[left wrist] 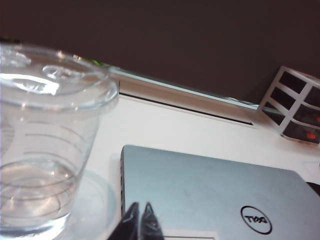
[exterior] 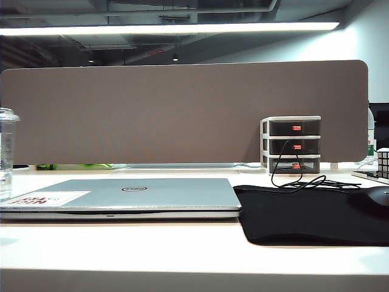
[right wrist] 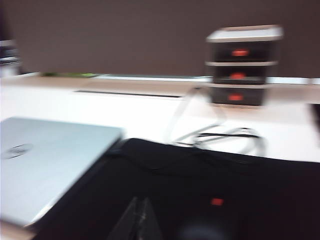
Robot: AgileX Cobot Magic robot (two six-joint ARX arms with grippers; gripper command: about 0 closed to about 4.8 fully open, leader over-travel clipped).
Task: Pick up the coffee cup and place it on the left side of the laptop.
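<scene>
- Your left gripper (left wrist: 140, 220) had its two dark fingertips nearly together with nothing visible between them; it hung over the near corner of the laptop (left wrist: 210, 195), just beside the coffee cup (left wrist: 47, 145) and not touching it.
- Your right gripper (right wrist: 137, 220) showed blurred in its wrist view, its tips apparently together and empty, well above the table and facing the black mouse pad (right wrist: 200, 185), well apart from the cup.
- You would find neither gripper in the exterior view.
- The cup stood upright on the white table (exterior: 182, 255) at the laptop's left, close beside its edge; the exterior view caught it only at the frame's left border (exterior: 7, 152).
- Judged from that, the cup already sat where the task wanted it.
- The cup looked clear, thin-walled plastic with a clear lid snapped on, so you should have expected it to be light and to flex or crumple under a hard pinch.
- A little clear liquid seemed to lie in the bottom; tipping it could have spilled that beside the laptop.
- The smooth tapered wall would probably have slid downward through the pads.
- If you had to take it again, the best hold was likely across the upper wall just under the lid rim, where the rim stiffens the cup and stops slipping.
- You would have needed the fingers spread wide first and a gentle squeeze.
</scene>
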